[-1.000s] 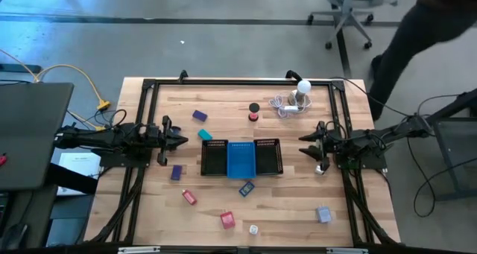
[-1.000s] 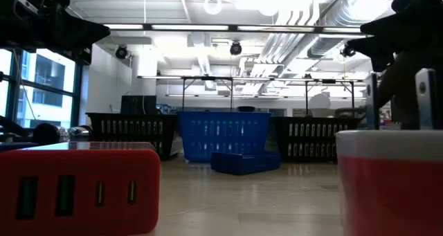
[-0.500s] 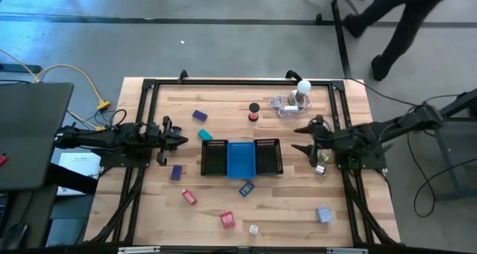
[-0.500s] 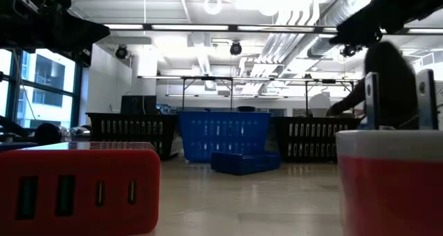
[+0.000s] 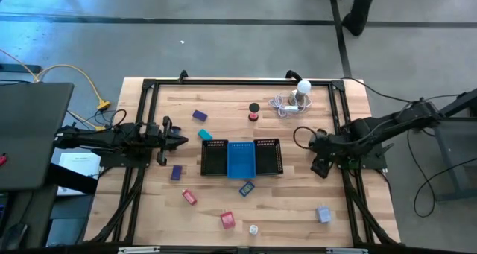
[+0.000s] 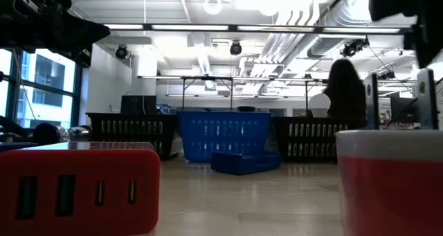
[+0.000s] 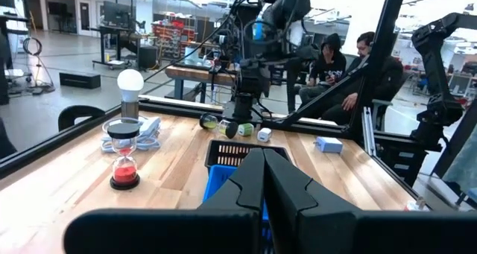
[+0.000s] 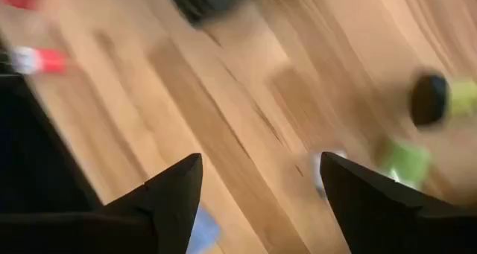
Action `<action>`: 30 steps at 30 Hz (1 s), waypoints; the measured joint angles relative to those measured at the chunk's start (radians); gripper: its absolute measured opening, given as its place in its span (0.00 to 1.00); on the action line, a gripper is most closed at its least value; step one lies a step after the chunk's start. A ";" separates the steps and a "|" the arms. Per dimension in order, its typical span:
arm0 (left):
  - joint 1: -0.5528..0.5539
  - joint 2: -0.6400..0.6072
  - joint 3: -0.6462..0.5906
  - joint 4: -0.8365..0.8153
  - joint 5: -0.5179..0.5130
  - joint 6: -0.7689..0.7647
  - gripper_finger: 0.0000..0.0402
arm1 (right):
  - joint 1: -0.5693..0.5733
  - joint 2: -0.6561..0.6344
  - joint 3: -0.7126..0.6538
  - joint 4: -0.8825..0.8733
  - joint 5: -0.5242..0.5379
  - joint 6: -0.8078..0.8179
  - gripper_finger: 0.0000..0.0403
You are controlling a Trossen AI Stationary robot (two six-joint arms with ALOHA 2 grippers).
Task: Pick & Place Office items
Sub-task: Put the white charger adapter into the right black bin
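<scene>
The wooden worktop (image 5: 298, 202) carried three trays side by side at its middle, a blue tray (image 5: 241, 159) between two black mesh trays (image 5: 214, 158); the office items lay scattered round them (a purple block (image 5: 200, 115), a teal block (image 5: 204, 134), a red block (image 5: 227, 220), a grey block (image 5: 323, 214) near the front right corner); the left hand (image 5: 181, 141) hung left of the trays, fingers pressed together on nothing; the right hand (image 8: 257, 181) was angled down over the boards right of the trays, fingers spread wide and empty, near small green pieces (image 8: 405, 162).
</scene>
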 joint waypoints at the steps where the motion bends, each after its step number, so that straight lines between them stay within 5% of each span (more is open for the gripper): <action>1: 0.000 0.000 0.000 0.000 0.000 0.000 0.00 | 0.000 0.005 -0.002 -0.026 -0.010 0.010 0.65; 12: 0.000 0.000 0.000 0.000 0.000 0.000 0.00 | 0.097 0.135 -0.002 -0.126 0.094 0.007 0.65; 30: 0.000 0.000 0.000 0.000 -0.001 0.001 0.00 | 0.122 0.385 -0.054 -0.086 0.018 -0.006 0.65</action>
